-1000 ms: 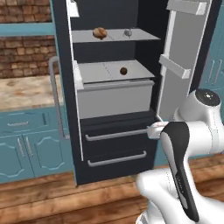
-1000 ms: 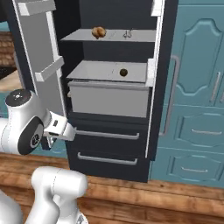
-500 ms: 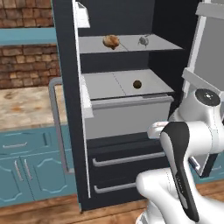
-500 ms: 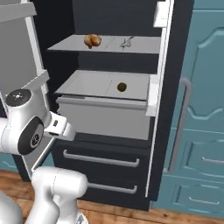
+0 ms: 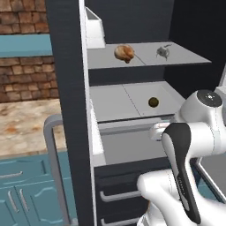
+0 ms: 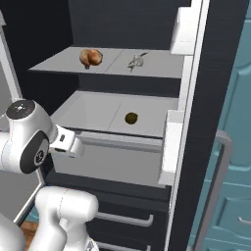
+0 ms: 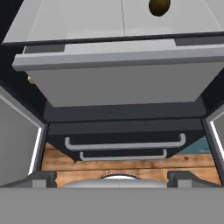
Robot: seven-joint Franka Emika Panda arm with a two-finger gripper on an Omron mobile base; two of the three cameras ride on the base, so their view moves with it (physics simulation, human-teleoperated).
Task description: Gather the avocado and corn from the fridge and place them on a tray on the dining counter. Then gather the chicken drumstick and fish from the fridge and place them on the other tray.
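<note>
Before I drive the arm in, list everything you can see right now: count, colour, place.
fridge: one, charcoal-black, doors open, straight ahead
chicken drumstick: one, golden-brown, upper shelf, left part
fish: one, silvery-grey, upper shelf, right of the drumstick
avocado: one, dark brownish-green, lower pale grey shelf
fridge drawers: two, dark with grey bar handles, at the bottom
teal cabinets: left of the fridge
end effector: one, open, empty, facing the drawers

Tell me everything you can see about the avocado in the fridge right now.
The avocado is a small, dark brownish-green ball with a faint sheen. It sits alone on the pale grey lower shelf, right of the shelf's centre seam and back from its front edge. Nothing else touches it. The chicken drumstick and the fish lie on the shelf above. In the hand view the avocado shows at the top edge.
</note>
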